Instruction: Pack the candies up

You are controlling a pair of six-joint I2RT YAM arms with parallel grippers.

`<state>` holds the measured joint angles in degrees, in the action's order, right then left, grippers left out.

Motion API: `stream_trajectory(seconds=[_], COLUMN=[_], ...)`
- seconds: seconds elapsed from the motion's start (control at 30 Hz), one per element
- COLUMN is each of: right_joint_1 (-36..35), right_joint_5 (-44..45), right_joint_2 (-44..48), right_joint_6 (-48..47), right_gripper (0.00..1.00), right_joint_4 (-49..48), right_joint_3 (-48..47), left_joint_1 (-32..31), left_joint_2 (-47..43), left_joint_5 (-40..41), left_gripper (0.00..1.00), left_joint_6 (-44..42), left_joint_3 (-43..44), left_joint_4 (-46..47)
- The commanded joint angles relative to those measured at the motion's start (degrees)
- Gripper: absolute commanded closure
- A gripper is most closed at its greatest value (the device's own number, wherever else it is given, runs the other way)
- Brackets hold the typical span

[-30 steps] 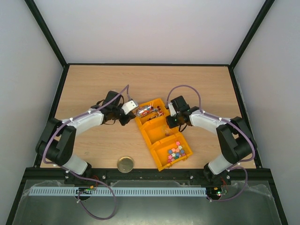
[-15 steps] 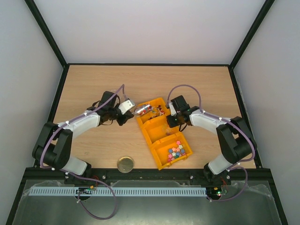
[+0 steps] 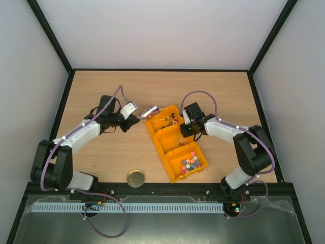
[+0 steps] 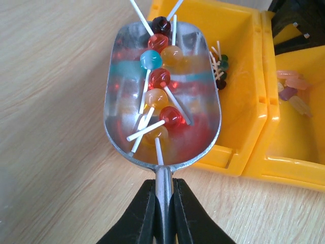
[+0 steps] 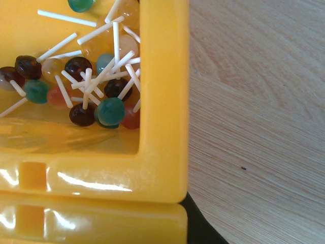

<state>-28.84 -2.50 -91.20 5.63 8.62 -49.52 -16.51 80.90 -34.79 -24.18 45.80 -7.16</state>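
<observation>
My left gripper [image 4: 163,203] is shut on the handle of the silver scoop [image 4: 162,96]. The scoop is level above the wood, just left of the yellow bins, and holds several lollipop candies [image 4: 160,76]. From above, the scoop [image 3: 151,111] lies ahead of the left gripper [image 3: 137,116]. More lollipop candies [image 5: 96,101] lie in the far yellow bin [image 3: 161,127]. Bright pink, blue and yellow candies [image 3: 190,163] fill the near bin. My right gripper [image 3: 189,129] grips the middle bin's wall [image 5: 162,127]. Only one of its fingers [image 5: 203,229] shows.
The three yellow bins stand in a diagonal row. The middle one [image 3: 175,145] holds a few pale candies [image 4: 292,94]. A round gold lid [image 3: 135,178] lies on the table near the front edge. Black frame rails border the wooden table.
My left arm has drawn the scoop back to the left, out of the far yellow bin, with candies in it. The right arm has held still.
</observation>
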Motion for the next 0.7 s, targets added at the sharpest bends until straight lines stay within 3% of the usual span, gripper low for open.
stream_trajectory(seconds=[0.0, 0.37, 0.67], right_joint_1=[0.4, 0.4, 0.4], right_joint_5=[2.1, 2.1, 2.9], right_joint_2=[-1.0, -2.1, -3.3], right_joint_6=[-0.2, -0.3, -0.6], right_gripper=[0.97, 0.96, 0.96], right_joint_4=[-7.2, -7.7, -7.7], right_joint_3=[-2.7, -3.9, -5.7], left_joint_1=[3.7, 17.0, 26.2], left_joint_2=[-4.1, -8.2, -5.9], left_joint_5=[-3.3, -5.1, -5.2], left_gripper=[0.98, 0.98, 0.98], left_joint_6=[-2.1, -9.3, -15.2], left_joint_3=[2.7, 5.4, 8.1], left_joint_4=[-4.1, -14.8, -20.0])
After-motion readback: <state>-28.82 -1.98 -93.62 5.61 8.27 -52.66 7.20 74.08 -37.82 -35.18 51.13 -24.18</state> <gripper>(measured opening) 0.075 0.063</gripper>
